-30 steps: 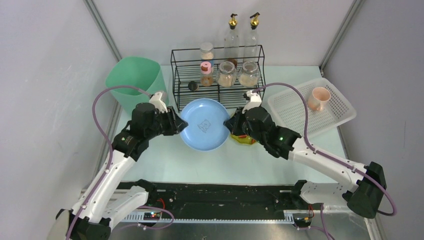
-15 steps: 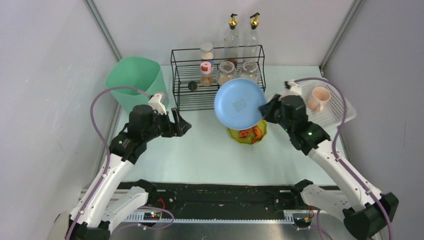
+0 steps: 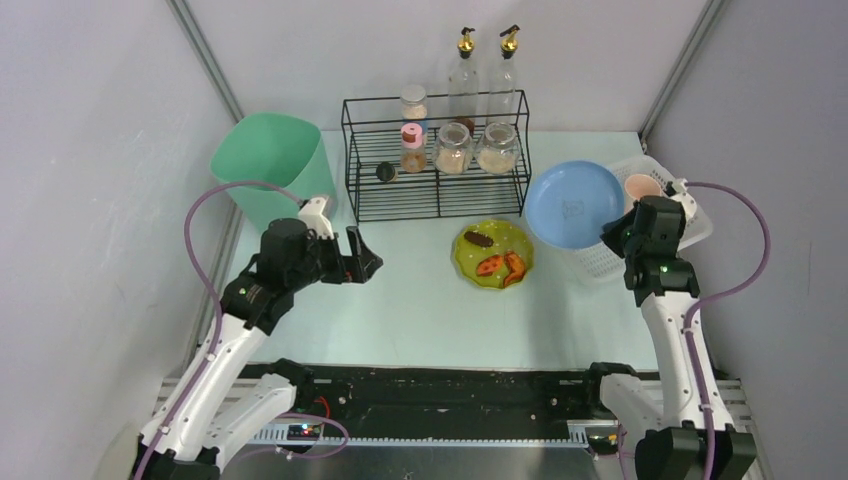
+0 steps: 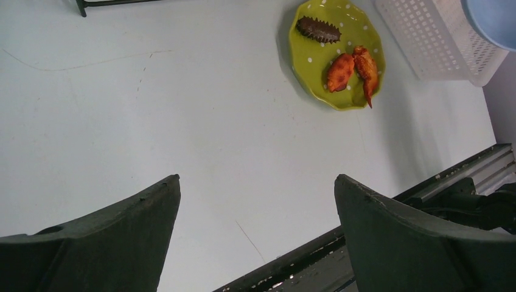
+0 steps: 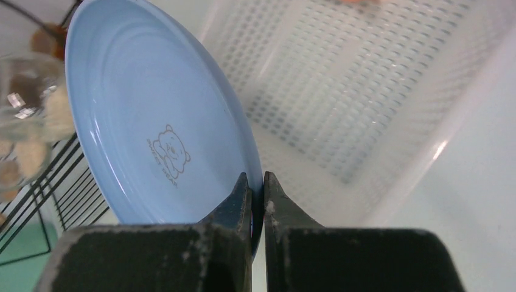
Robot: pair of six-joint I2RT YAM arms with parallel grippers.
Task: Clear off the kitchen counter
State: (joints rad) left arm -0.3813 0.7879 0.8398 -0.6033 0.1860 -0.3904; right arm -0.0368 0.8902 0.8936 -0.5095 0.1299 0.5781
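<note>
My right pincer [image 5: 255, 180] gripped the blue plate [image 5: 140, 115] by its rim over the white basket [image 5: 377, 91]. My left pincer [image 4: 257, 182] gaped empty above the worktop [image 4: 152, 109].

Your left claw [image 4: 255, 182] hangs spread over bare table [image 3: 400, 310], with open room all the way across to the green plate [image 3: 493, 252] of food on its right. Wire rack [image 3: 435, 160] and green bin [image 3: 270, 160] wall off the far side. Over on the right, the blue plate [image 3: 573, 204] pinched in your right claw [image 5: 255, 188] blocks the far-left part of the white basket [image 5: 365, 91].
</note>
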